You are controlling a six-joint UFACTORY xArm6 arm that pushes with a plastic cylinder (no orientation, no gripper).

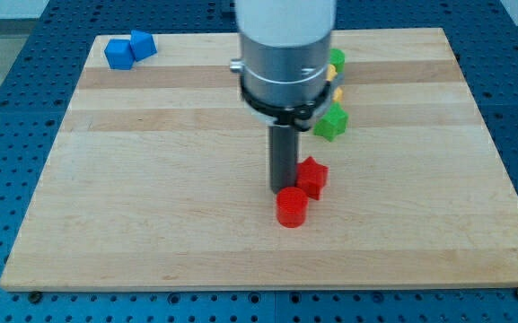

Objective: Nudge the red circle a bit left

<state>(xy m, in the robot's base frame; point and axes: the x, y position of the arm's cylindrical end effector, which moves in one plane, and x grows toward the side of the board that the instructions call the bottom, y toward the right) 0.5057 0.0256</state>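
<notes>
Pale wooden board (pixel 151 179) on a blue perforated bench. The arm ends in a straight dark rod; no fingers to open or close, nothing held. Rod tip (pixel 283 189) sits at the board surface near the board's middle, just above the small red plastic circle block (pixel 292 208) in the view, apparently touching or nearly touching its upper-left edge; contact cannot be confirmed.

A red star-shaped block (pixel 312 176) stands just right of the rod and close above-right of the red circle, perhaps touching it. Further up: a green block (pixel 331 123), another green block (pixel 337 61) half hidden behind the arm body, and slivers of yellow (pixel 337 93) between them; shapes unclear. Two blue blocks (pixel 129 48) sit together at the board's top-left corner, well apart from everything.

Risk, as I judge it: the tip is on the circle's upper-left side, the wrong side for a leftward push. Moving from here would drive the circle down or right. Getting round to its right side means passing the red star, and the rod could clip it and drag it along. A heavy push could overshoot "a bit".
</notes>
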